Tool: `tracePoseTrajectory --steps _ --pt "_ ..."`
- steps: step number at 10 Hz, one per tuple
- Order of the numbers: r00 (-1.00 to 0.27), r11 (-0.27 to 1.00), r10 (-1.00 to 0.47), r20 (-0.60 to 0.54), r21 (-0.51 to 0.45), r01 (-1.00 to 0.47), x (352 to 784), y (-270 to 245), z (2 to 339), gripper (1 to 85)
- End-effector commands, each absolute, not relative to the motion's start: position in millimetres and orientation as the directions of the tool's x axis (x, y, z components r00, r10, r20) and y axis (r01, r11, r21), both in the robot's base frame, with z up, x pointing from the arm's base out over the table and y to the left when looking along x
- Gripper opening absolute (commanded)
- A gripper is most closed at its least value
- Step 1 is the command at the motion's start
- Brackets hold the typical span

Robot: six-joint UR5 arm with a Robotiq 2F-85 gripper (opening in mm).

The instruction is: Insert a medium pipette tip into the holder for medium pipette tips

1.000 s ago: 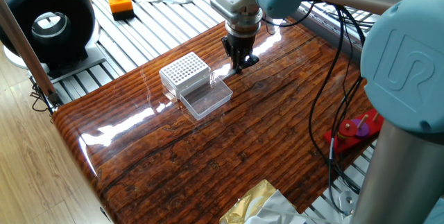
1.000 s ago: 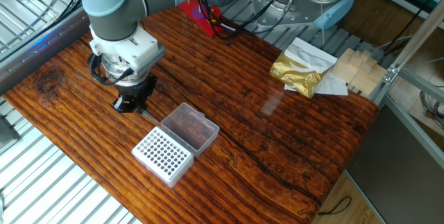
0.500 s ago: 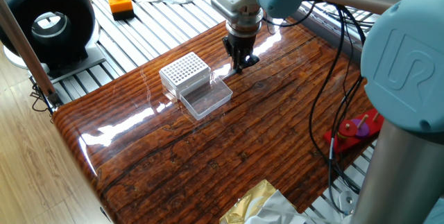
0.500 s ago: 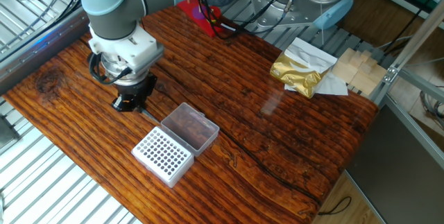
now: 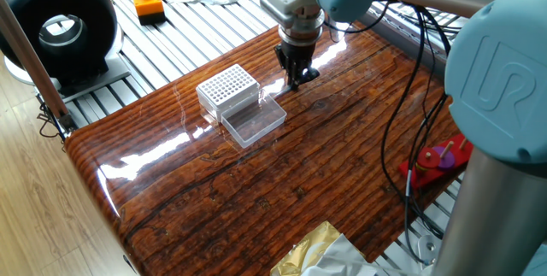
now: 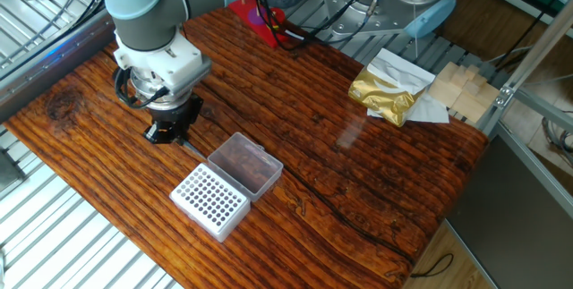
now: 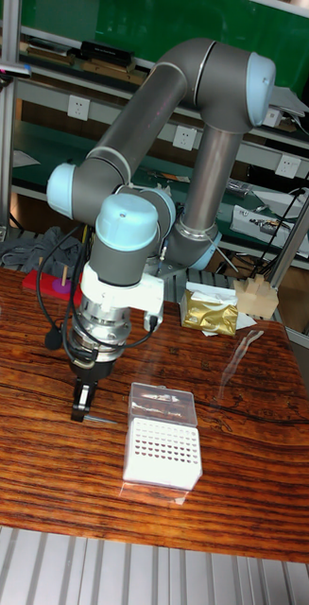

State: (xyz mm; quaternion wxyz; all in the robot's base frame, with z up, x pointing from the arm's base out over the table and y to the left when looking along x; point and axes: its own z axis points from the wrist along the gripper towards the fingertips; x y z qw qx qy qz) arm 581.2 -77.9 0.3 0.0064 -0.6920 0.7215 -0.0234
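The holder for medium pipette tips [image 5: 228, 85] [image 6: 209, 199] [image 7: 163, 449] is a small clear box with a white grid of holes. Its clear lid [image 5: 254, 120] [image 6: 246, 164] lies open flat beside it. My gripper [image 5: 297, 79] [image 6: 168, 135] [image 7: 79, 408] points straight down with its fingertips at the wooden table, just beyond the lid. Its fingers stand close together, shut on one end of a thin clear medium pipette tip [image 6: 189, 146] [image 7: 99, 419]. The tip lies almost flat on the table and pokes out toward the lid.
A gold foil bag [image 6: 385, 94] and pale wooden blocks [image 6: 461, 92] sit at one table corner. A red object with cables [image 5: 440, 158] lies at the table edge near the arm's base. An orange emergency-stop box [image 5: 148, 1] and a black round device [image 5: 61, 26] stand off the table.
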Motion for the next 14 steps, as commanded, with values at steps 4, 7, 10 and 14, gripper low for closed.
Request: tracePoseTrajectory --steps 4,7,10,14 --pt "-0.103 0.103 -0.994 0.018 -0.033 -0.994 575.3 -80.7 11.8 1.0" --pt "-0.137 0.136 -0.99 0.035 -0.035 -0.99 574.9 -87.9 15.5 1.0" --pt "-0.172 0.168 -0.98 0.096 -0.047 -0.985 579.7 -91.3 30.0 1.0" --pt "-0.229 0.223 -0.963 0.142 -0.057 -0.973 576.8 -95.7 40.4 1.0"
